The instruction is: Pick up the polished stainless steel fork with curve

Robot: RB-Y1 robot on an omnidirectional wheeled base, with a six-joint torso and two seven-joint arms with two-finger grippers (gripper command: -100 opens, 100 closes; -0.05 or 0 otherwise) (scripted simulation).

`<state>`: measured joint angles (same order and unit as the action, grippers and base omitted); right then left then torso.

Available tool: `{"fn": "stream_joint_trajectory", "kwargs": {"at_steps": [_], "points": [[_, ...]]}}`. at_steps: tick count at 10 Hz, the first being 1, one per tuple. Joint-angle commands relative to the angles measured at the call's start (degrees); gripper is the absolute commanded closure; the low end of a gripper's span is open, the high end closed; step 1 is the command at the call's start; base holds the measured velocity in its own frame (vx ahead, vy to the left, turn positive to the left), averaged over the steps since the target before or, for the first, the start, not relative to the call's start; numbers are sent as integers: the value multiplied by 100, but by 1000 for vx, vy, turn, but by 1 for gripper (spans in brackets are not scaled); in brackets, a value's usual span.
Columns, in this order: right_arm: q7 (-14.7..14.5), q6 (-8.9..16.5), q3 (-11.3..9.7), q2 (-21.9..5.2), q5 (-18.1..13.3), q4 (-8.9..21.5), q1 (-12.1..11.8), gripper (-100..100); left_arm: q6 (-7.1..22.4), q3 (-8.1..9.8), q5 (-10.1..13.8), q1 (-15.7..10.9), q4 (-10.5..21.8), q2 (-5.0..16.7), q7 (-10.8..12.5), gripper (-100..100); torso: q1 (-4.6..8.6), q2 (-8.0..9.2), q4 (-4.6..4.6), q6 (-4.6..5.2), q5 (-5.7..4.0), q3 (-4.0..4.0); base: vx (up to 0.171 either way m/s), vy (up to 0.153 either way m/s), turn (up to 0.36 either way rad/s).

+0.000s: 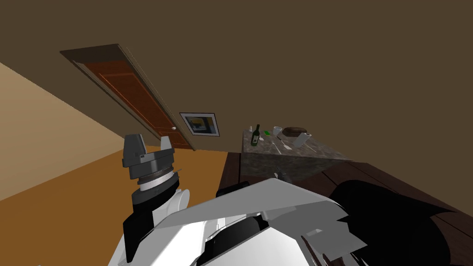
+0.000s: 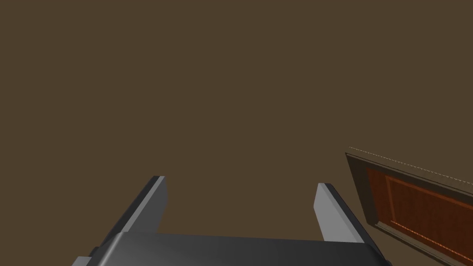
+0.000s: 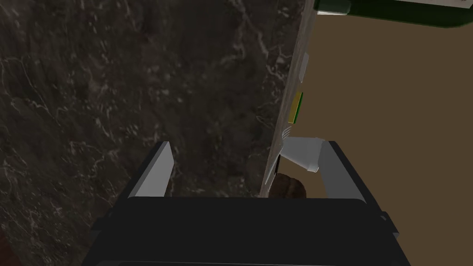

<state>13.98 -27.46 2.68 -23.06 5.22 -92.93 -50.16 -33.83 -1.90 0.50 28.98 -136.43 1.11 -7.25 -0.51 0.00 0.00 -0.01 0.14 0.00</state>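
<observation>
Right gripper (image 3: 247, 148), thin grey blades apart, faced the side of a dark veined marble table (image 3: 138, 92). Up top, near a white cup (image 3: 302, 154), lay the slim silver fork (image 3: 286, 133) (light, stiff, slippery, I judged), best pinched mid-handle. Left gripper (image 1: 150, 141), raised, gaped too.

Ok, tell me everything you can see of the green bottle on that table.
The green bottle is dark green and glassy-looking, with a slim neck, a wider body and a small pale label on its front. It stands upright on its base on the grey marbled table, near the corner towards the door, apart from the other things farther along. Only the table top touches it. The right wrist view shows its dark green side beyond the table's edge.
</observation>
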Motion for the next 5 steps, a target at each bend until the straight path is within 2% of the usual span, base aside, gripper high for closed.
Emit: {"fn": "stream_joint_trajectory", "kwargs": {"at_steps": [1, 2, 3, 4, 5], "points": [[132, 3, 77, -183, -120, 286, -257, -100, 0, 0, 0, 0, 0, 0, 0, 0, 0, 0, 0, 0, 0, 0, 27, 195, 256], [132, 3, 77, -183, -120, 487, -257, -100, 0, 0, 0, 0, 0, 0, 0, 0, -14, -4, 0, -2, 3, -2, 30, 139, 61], [225, -86, 129, -327, -211, 723, -420, -100, 0, 0, 0, 1, 0, 0, 0, 0, -2, -3, -1, 3, 1, -2, 22, 129, 97], [225, -86, 129, -327, -211, 867, -420, -100, 0, 0, 0, 0, 0, 0, 0, 0, 4, -2, 0, -1, 0, -1, 21, 98, 98], [318, -181, 181, -476, -314, 1062, -576, -100, 0, 1, 0, 0, 0, 0, 0, 0, 15, -2, 0, 0, -3, -1, 22, 103, 206]]}}
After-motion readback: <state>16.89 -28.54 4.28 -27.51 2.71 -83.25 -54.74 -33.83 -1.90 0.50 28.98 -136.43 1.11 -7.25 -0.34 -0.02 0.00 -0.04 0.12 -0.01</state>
